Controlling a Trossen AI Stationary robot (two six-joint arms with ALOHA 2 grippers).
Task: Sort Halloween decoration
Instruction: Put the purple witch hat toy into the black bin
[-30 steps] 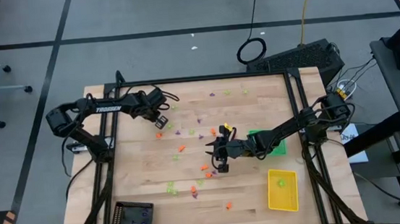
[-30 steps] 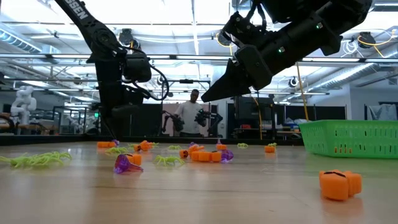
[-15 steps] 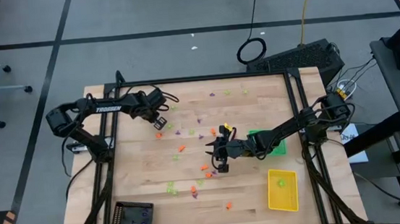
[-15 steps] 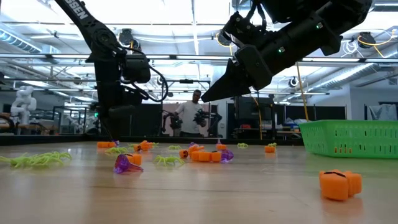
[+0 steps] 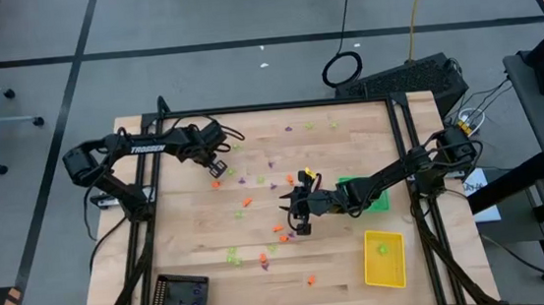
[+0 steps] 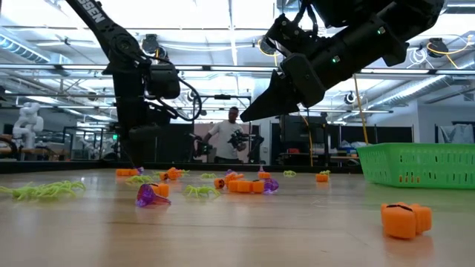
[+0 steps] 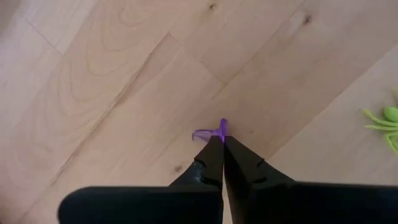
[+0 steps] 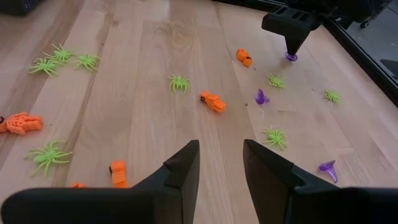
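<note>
Fingers of the left gripper (image 7: 222, 144) pinch a purple trinket (image 7: 211, 132); a straight lift seems wisest while the right gripper (image 8: 219, 163) hovers apart.

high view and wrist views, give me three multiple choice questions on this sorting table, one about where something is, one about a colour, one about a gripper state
1. Where is the yellow tray?
A. right side of the table, at the near edge
B. far left corner
C. centre of the table

2. What colour is the trinket at the left gripper's fingertips?
A. orange
B. lime green
C. purple

3. How does the right gripper stand?
A. shut on a spider
B. open, holding nothing
C. shut on a tray

Answers:
1. A: in the high view the yellow tray lies on the table's right side by the near edge, with the green tray beyond it and the black tray at the left.
2. C: the left wrist view shows the left gripper, fingers together, on a purple trinket.
3. B: the right wrist view shows the right gripper with a clear gap and bare table between its fingers.
</note>
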